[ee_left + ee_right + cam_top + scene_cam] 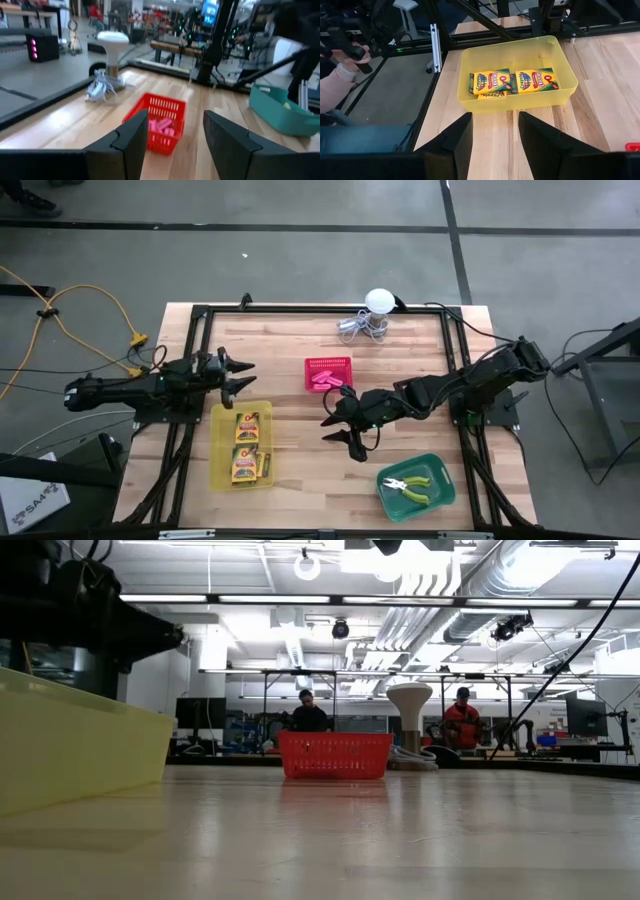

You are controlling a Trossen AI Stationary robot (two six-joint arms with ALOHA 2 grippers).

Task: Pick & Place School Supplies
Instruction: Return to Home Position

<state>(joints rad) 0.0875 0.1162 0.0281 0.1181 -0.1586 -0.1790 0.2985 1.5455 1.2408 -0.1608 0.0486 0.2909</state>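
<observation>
Yellow-and-green crayon boxes (246, 445) lie in the yellow tray (219, 472) at the near left; they also show in the right wrist view (512, 82). Pink eraser blocks (325, 379) lie in the red basket (329, 363) at mid table, which also shows in the left wrist view (161, 125). Pliers with yellow-green handles (413, 485) lie in the green tray (445, 492) at the near right. My left gripper (246, 375) is open and empty above the table, left of the red basket. My right gripper (338, 427) is open and empty above mid table, right of the yellow tray.
A white ball on a stand with coiled white cord (370, 315) stands at the far edge. Black frame rails (300, 310) run around the table. Bare wood lies between the trays. A person's hand (345, 65) and people in the room (462, 720) show beyond the table.
</observation>
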